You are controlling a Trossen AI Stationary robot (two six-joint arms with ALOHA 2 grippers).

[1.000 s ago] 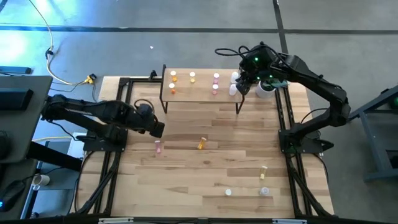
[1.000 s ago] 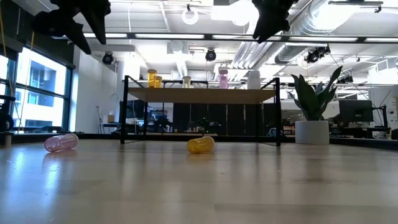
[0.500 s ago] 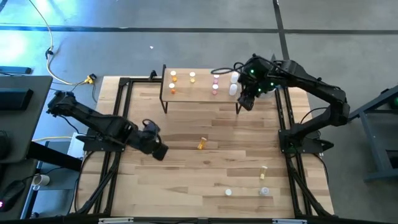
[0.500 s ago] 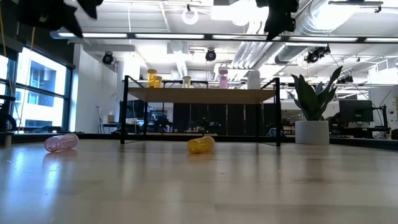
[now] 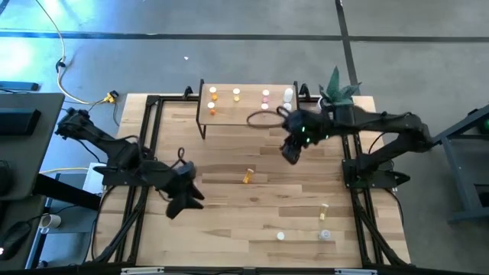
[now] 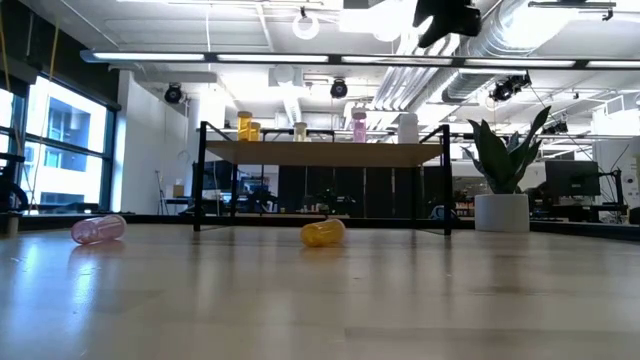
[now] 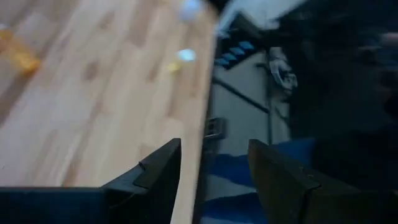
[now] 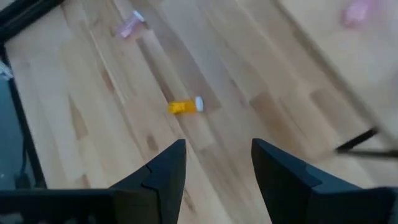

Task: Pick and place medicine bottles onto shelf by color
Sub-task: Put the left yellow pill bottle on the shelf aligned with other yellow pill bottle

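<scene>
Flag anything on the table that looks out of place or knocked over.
A yellow bottle and a pink bottle lie on their sides on the table, away from the shelf. More bottles lie scattered near the table's front right. Nothing looks spilled or broken.

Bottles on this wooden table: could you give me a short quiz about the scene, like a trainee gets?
1. True or false: the small yellow plastic bottle with a white cap at mid-table stands upright.
2. What stands on the low light-wood shelf with black legs? A) bottles B) a plant C) nothing
3. Fill in: the right arm's fingers grip ___.
Key: 1 false; 2 A; 3 nothing.
</scene>
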